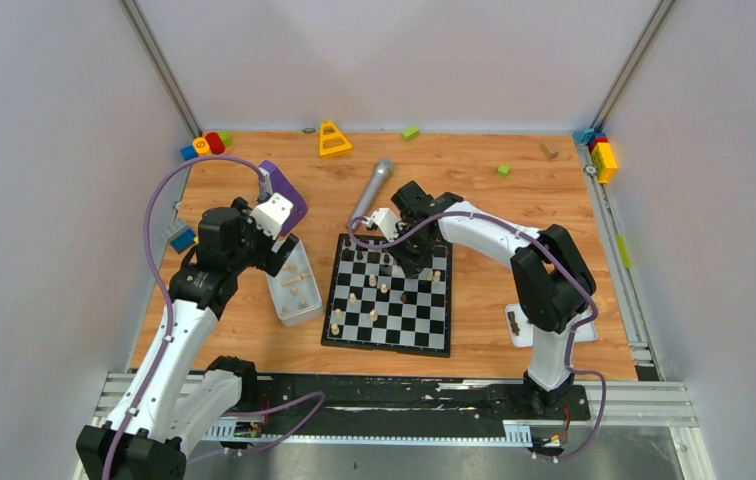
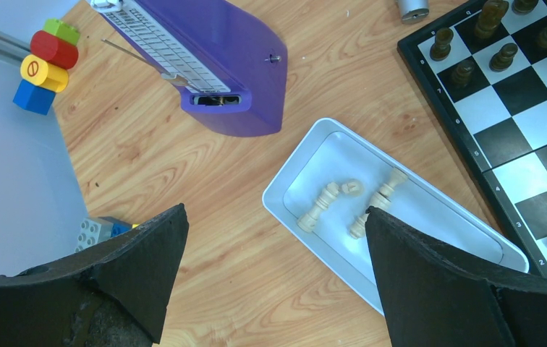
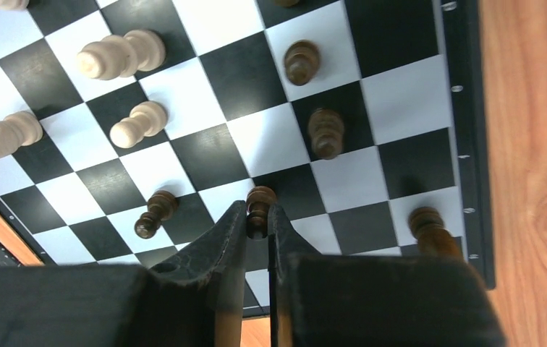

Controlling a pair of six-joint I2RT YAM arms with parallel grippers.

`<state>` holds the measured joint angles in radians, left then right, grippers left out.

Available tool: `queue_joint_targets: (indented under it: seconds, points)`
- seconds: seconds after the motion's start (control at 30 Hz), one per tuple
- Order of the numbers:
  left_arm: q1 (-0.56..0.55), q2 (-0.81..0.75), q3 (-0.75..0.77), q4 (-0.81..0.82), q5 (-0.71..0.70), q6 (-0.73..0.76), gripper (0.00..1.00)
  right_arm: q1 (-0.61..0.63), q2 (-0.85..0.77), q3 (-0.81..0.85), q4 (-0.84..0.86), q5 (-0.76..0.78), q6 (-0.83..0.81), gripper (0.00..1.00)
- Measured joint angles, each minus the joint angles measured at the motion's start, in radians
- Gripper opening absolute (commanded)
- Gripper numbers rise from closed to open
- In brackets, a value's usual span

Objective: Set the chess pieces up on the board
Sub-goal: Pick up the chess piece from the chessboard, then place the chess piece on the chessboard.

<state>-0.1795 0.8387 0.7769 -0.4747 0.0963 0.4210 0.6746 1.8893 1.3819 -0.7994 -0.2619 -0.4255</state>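
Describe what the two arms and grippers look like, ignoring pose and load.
The left arm and right arm have white links and black joints. A lilac cable loops along each. The left gripper and right gripper have matte black, tapered fingers; no markings show.

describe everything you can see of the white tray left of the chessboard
The white tray is a shallow rounded rectangle with a raised rim, glossy like plastic or metal. It lies on the wooden table close beside the left edge of the chessboard; whether they touch is unclear. A few light chess pieces lie on their sides spread along it. The left fingers hang open above it, not touching.
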Motion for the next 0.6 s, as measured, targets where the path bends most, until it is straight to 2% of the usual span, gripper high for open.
queue_joint_targets:
  seconds: [0.6]
  points:
    - [0.000, 0.000, 0.000, 0.000, 0.000, 0.000, 1.00, -0.071, 0.050, 0.099, 0.003, 0.026, 0.002, 0.03]
